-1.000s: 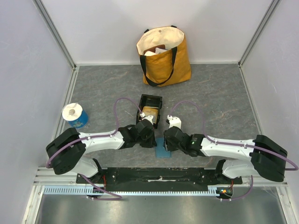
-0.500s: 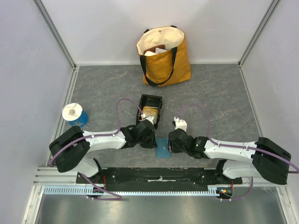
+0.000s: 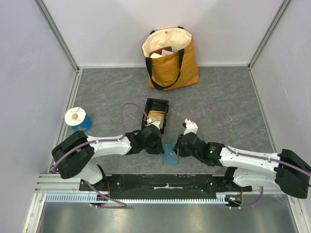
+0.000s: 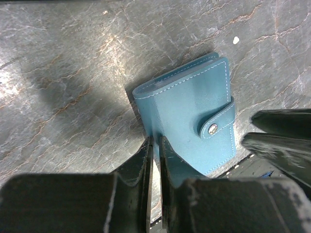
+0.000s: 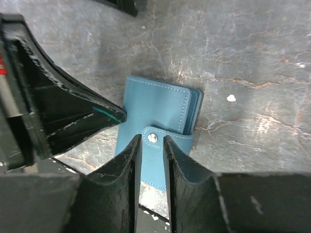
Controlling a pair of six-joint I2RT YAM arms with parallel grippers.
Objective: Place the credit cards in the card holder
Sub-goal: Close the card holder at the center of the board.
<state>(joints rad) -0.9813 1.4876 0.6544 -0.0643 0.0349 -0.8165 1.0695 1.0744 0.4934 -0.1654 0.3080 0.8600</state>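
Left gripper (image 4: 154, 141): jaws standing almost together at the edge of the card holder (image 4: 187, 116); cannot tell whether they are pinching it.
Credit cards (image 3: 155, 116): lying in the black tray (image 3: 155, 101), none loaded yet.
Card holder: lying on the table (image 4: 58, 58), snapped closed and awaiting opening.
Right gripper (image 5: 152, 139): jaws hovering narrowly apart astride the snap tab (image 5: 171, 136).
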